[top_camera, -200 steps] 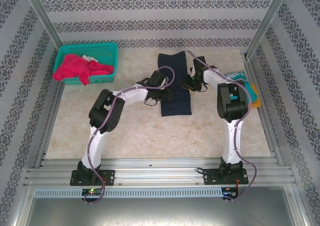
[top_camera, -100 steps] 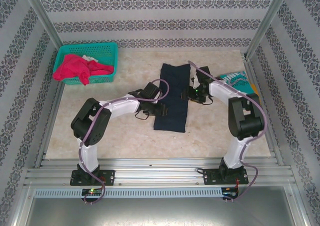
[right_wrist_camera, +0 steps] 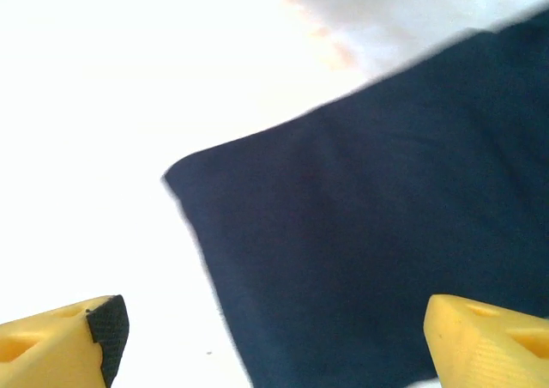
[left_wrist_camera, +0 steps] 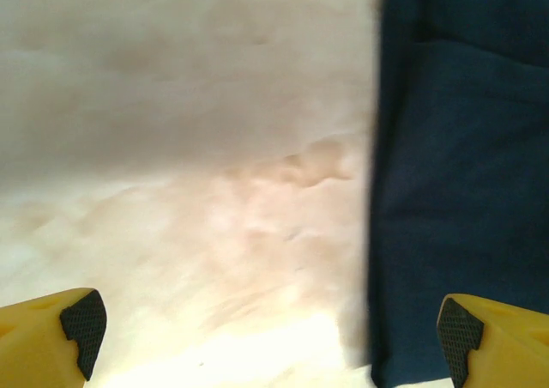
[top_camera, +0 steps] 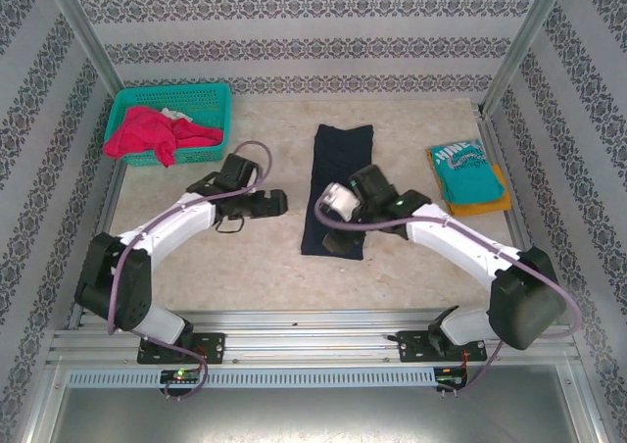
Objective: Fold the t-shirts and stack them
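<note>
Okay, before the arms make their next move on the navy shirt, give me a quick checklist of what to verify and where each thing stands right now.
1. Left gripper open, nothing held: ok.
2. Right gripper open, nothing held: ok.
3. Navy t-shirt lying flat on the table as a long folded strip: ok.
4. Navy t-shirt folded down to stack size: not ok, it is longer than the stacked shirts.
5. Stack at the right tidy, teal t-shirt on the orange t-shirt: ok.
6. Pink-red t-shirt folded: not ok, it is bunched in the mesh basket.
</note>
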